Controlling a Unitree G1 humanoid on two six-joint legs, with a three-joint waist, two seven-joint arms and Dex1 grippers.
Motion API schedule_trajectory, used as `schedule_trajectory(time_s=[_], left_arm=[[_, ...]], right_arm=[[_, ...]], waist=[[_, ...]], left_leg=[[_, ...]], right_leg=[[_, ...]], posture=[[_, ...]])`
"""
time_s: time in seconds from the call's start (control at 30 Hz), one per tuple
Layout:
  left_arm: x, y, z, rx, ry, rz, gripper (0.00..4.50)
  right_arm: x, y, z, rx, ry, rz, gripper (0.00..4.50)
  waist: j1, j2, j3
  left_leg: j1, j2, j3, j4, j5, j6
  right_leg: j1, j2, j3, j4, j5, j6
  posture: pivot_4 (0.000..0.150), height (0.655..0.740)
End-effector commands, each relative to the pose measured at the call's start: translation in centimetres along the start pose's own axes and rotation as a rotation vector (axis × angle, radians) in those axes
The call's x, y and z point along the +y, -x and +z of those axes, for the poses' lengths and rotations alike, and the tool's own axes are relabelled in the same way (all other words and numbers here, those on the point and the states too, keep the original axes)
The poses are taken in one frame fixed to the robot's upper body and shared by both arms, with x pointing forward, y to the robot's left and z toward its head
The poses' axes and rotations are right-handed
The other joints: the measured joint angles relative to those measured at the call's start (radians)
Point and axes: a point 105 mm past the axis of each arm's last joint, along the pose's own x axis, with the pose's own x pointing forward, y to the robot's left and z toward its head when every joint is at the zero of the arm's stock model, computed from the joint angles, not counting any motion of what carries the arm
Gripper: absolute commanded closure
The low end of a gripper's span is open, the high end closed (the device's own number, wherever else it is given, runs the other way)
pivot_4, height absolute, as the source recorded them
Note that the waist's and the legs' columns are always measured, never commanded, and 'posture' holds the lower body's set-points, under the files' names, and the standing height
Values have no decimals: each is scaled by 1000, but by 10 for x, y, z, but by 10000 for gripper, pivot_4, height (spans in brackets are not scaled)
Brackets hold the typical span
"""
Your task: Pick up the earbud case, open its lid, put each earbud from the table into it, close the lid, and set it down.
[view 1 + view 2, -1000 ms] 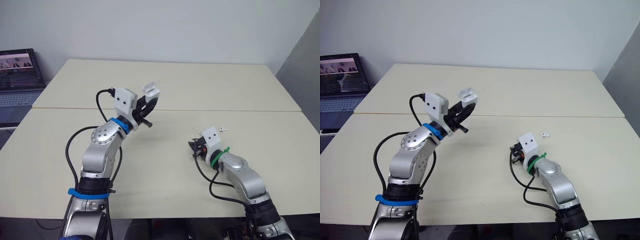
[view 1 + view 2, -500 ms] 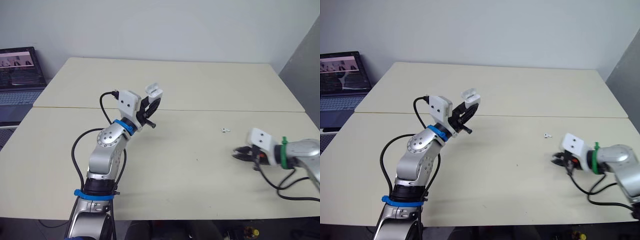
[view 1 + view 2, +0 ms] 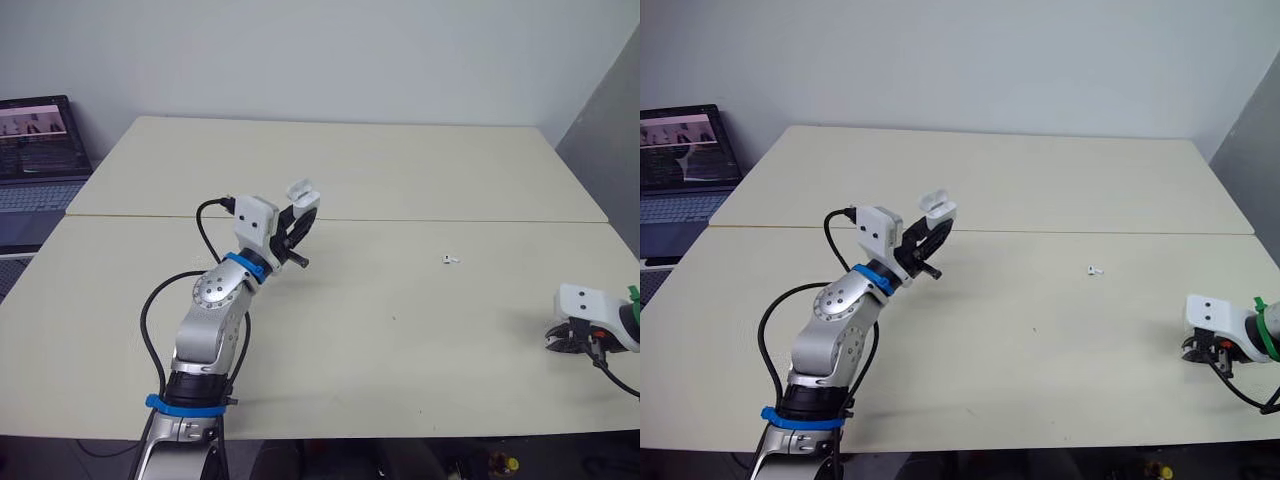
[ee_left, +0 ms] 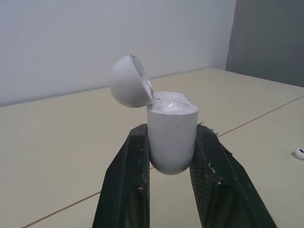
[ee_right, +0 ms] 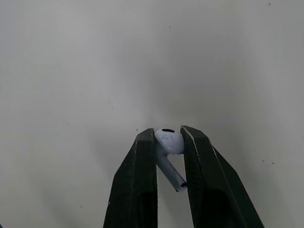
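Holds the earbud case (image 4: 172,142) in the left gripper (image 3: 295,220), raised above the left half of the table (image 3: 420,170). Pinches the case's lower body from both sides with the 2 black fingers (image 4: 137,161), closed snugly against it, with the case upright between them. Shows the lid (image 4: 129,80) swung open and tilted back on its hinge, so the top of the case's body stands uncovered. Cannot tell whether anything sits inside the case.

Carries 1 earbud (image 5: 169,141) in the right gripper (image 3: 1196,350), low over the table near its right edge and well apart from the case. Clamps the earbud's rounded head between the 2 fingertips, which are almost closed with just the earbud's width between them. Leaves the stem pointing back along the gap between the fingers, with bare tabletop behind.

Leaves a 2nd earbud (image 3: 451,259) lying on the table between the 2 grippers, apart from both and touching nothing else. Catches that same small white earbud at the edge of the left wrist view, beyond the case.

Has an open laptop (image 3: 35,140) off past the table's far-left corner, screen lit.
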Motion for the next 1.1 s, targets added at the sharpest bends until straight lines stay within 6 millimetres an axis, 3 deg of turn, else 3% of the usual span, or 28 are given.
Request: schedule_trajectory(time_s=[0.03,0.47,0.8,0.9,0.97,1.1], left_arm=[[-3,0,16,-51,-23,-4,37521],[-4,2,13,-36,-13,2,37521],[0,4,13,-32,-18,10,37521],[0,3,14,-33,-20,9,37521],[0,3,14,-34,-21,8,37521],[-4,1,13,-36,-28,-11,37521]], right_arm=[[-1,1,-2,10,-4,-8,27595],[3,8,-17,78,-82,6,27595],[6,5,-14,71,-114,10,27595],[6,4,-12,62,-117,9,33927],[6,4,-10,50,-115,8,40598],[5,2,9,-36,-106,10,41035]], waist=[[0,0,0],[2,0,0],[3,0,0],[4,0,0],[4,0,0],[4,0,0]], left_leg=[[0,0,0,0,0,0],[0,0,0,0,0,0],[0,0,0,1,0,0],[0,0,0,1,0,0],[0,0,0,1,0,0],[1,0,0,1,0,0]], right_leg=[[0,0,0,0,0,0],[1,0,0,0,0,0],[1,0,0,0,0,0],[1,0,0,0,0,0],[1,0,0,0,0,0],[1,0,0,0,0,0]], posture=[[1500,7400],[1500,7400],[1500,7400],[1500,7400],[1500,7400],[1500,7400]])
